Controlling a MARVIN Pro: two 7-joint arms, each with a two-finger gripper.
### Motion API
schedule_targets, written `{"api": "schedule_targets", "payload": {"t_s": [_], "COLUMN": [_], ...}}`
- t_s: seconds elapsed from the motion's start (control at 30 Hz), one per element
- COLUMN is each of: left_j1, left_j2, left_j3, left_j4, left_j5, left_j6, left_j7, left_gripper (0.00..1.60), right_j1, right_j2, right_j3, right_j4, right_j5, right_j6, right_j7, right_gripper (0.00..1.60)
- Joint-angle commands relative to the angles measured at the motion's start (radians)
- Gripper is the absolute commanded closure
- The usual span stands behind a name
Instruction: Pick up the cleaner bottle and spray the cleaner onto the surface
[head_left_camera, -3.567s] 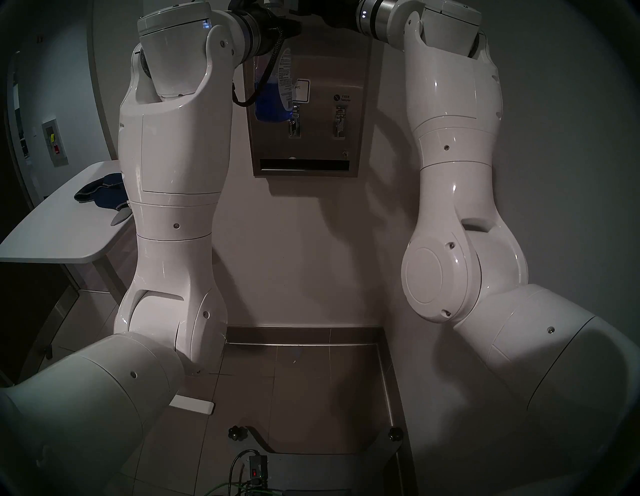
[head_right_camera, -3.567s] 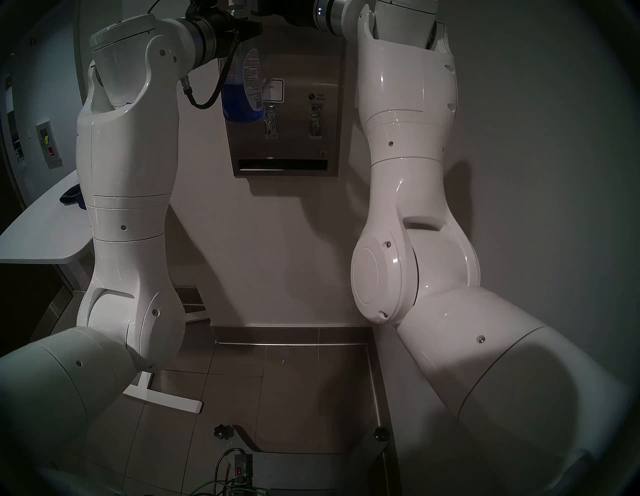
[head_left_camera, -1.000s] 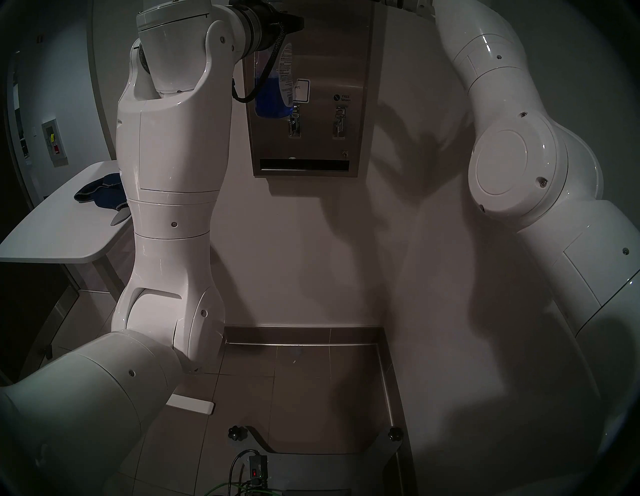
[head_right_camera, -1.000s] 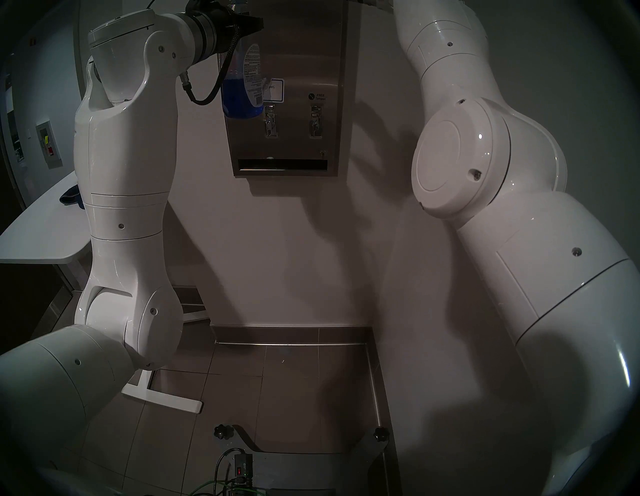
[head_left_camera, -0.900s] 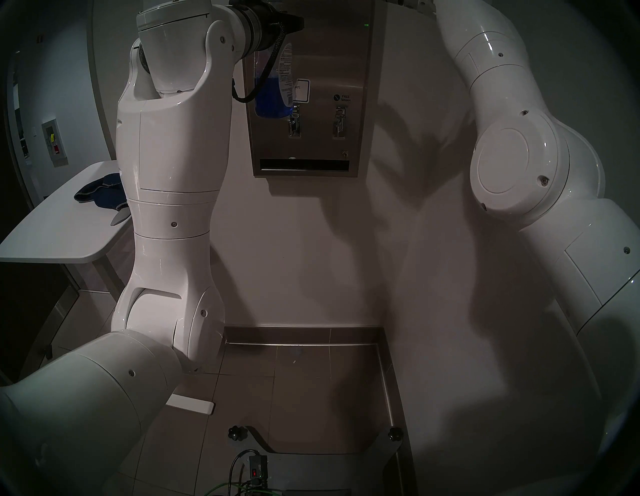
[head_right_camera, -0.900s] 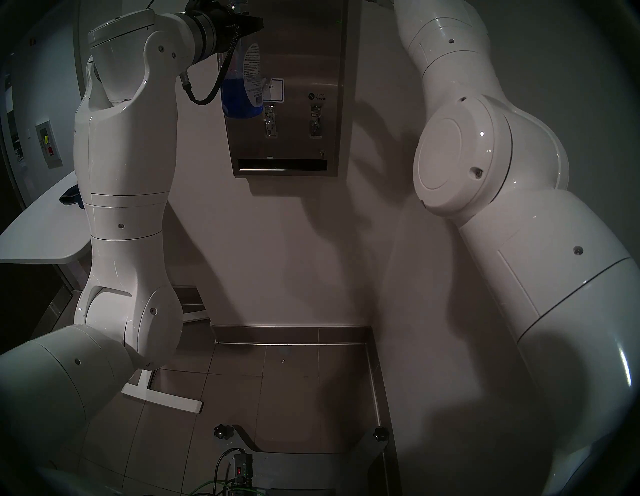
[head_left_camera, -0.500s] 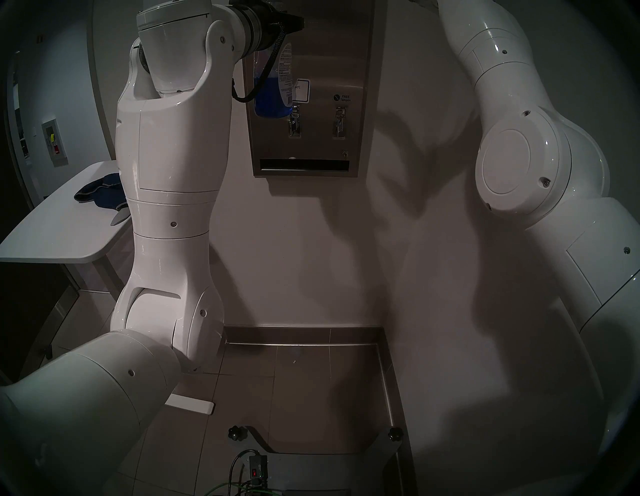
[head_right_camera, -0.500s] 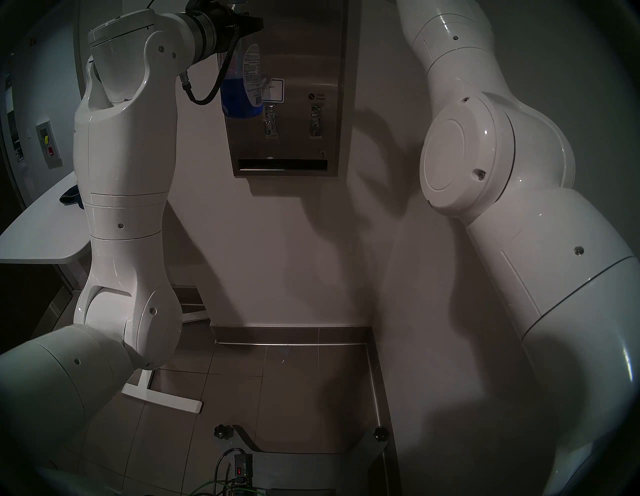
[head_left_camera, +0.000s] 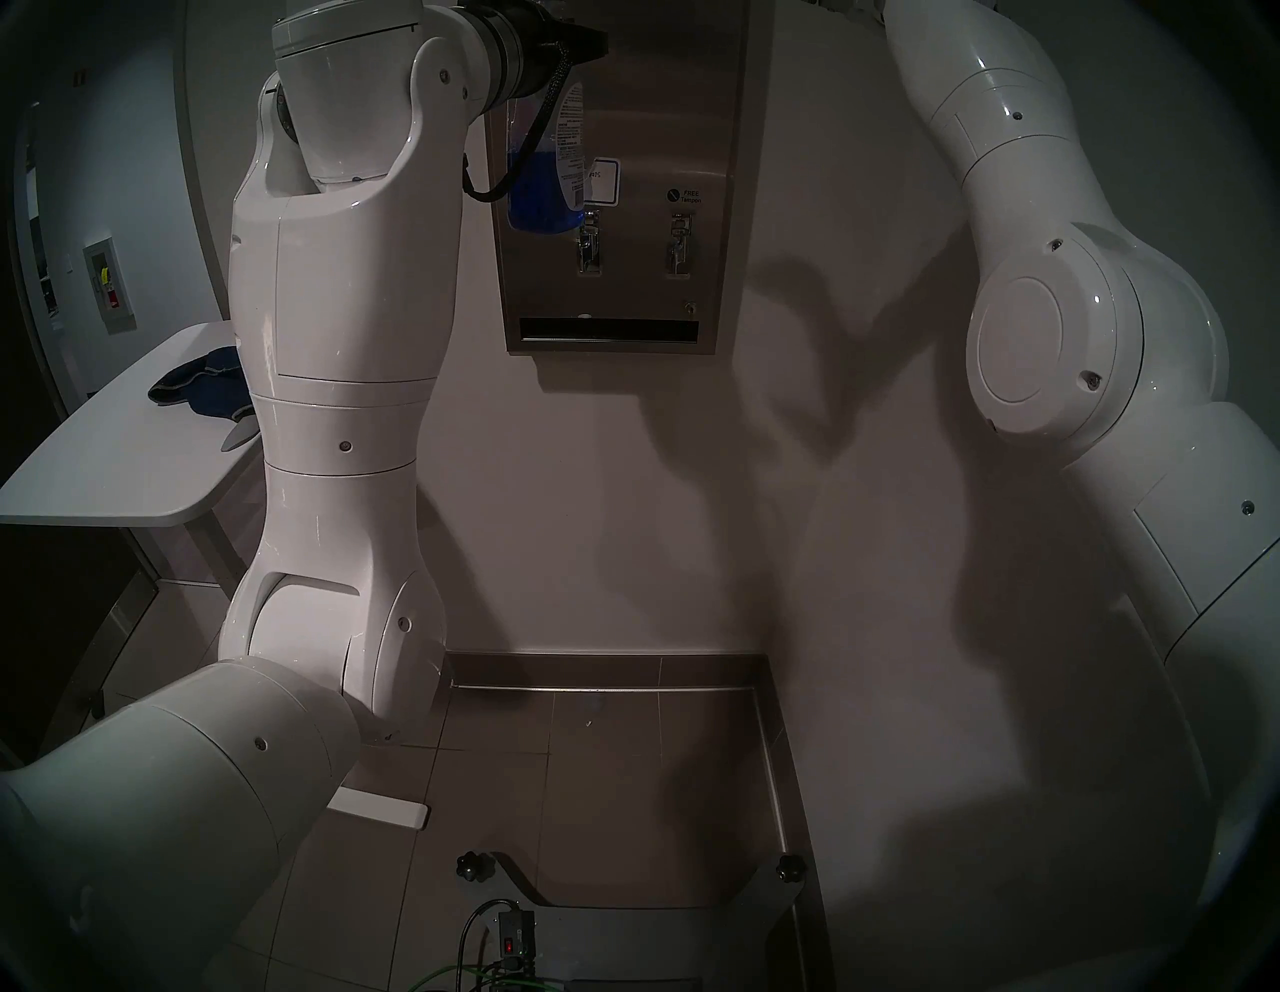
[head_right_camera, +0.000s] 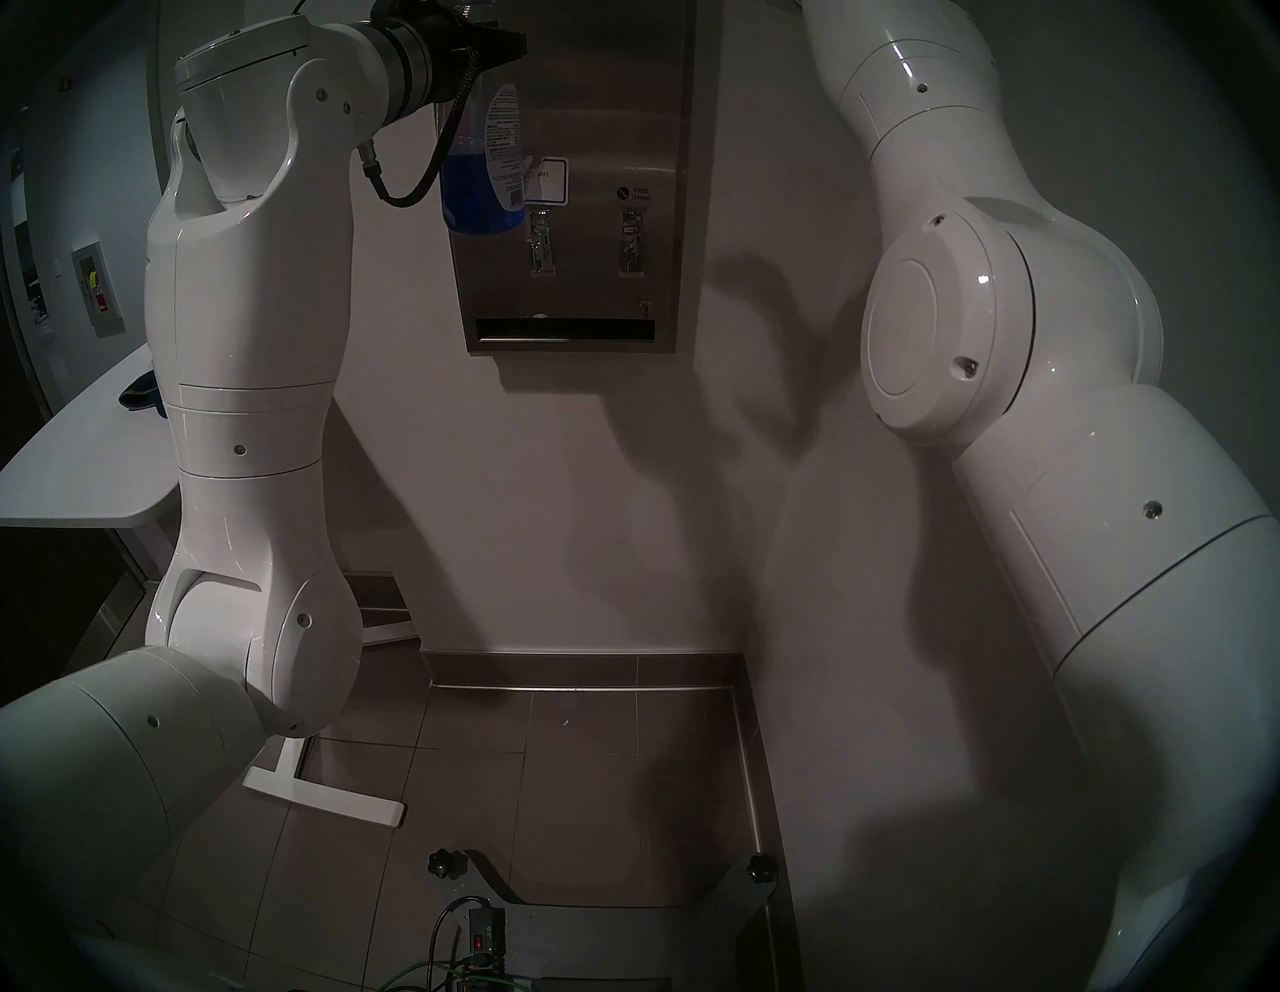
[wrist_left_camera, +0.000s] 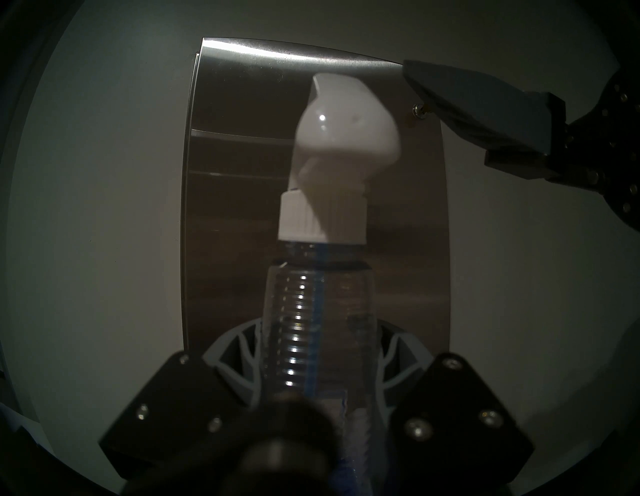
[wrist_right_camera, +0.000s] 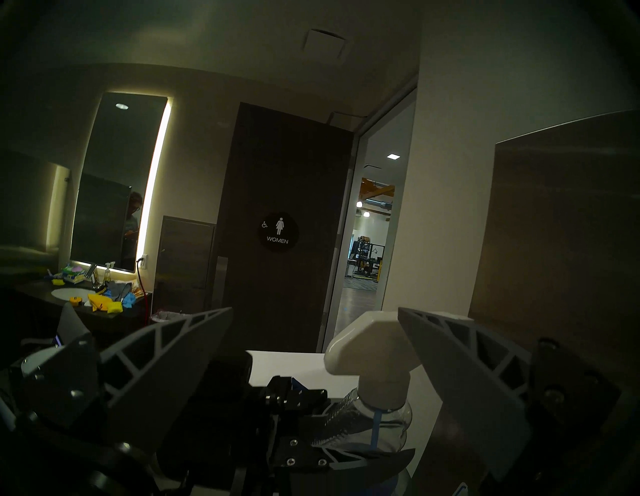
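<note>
1. Cleaner bottle (wrist_left_camera: 318, 311) stands upright at frame centre, its ribbed neck clamped by the left gripper (wrist_left_camera: 317, 388), before the steel dispenser front (wrist_left_camera: 235, 173).
2. Right gripper (wrist_right_camera: 313, 350), fingers spread wide, flanks the white trigger head (wrist_right_camera: 367, 343) lower right, poised to squeeze.

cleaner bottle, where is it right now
The cleaner bottle hangs at the head view's upper left, its ribbed neck clamped in the left gripper, in front of the steel dispenser, above its left lever.
</note>
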Motion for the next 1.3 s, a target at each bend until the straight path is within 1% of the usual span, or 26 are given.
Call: {"api": "schedule_targets", "payload": {"t_s": [0.0,0.17,0.37,0.6,0.7,0.87,1.27], "left_j1": [-0.075,-0.079,-0.083,-0.085,-0.084,-0.083,-0.082], "left_j2": [0.003,0.005,0.008,0.01,0.011,0.011,0.01], "left_j3": [0.0,0.001,0.002,0.003,0.003,0.004,0.004], "left_j4": [-0.036,-0.035,-0.035,-0.033,-0.033,-0.029,-0.023], "left_j5": [0.0,-0.001,-0.001,-0.001,-0.001,0.0,0.005], "left_j6": [-0.006,-0.006,-0.006,-0.006,-0.006,-0.006,-0.006], "left_j7": [-0.004,-0.005,-0.008,-0.012,-0.014,-0.014,-0.013], "left_gripper": [1.6,1.6,1.6,1.6,1.6,1.6,1.6], "right_j1": [0.014,0.019,0.033,0.074,0.093,0.126,0.186], "right_j2": [0.05,0.067,0.079,0.095,0.094,0.083,0.055], "right_j3": [-0.04,-0.073,-0.111,-0.15,-0.157,-0.162,-0.153], "right_j4": [-0.009,0.011,0.052,0.126,0.155,0.19,0.255], "right_j5": [0.015,0.015,0.01,-0.022,-0.031,-0.04,-0.056], "right_j6": [-0.081,-0.143,-0.225,-0.324,-0.352,-0.385,-0.415], "right_j7": [0.115,0.148,0.148,0.148,0.148,0.122,0.099], "right_gripper": [0.0,0.0,0.0,0.0,0.0,0.0,0.0]}}
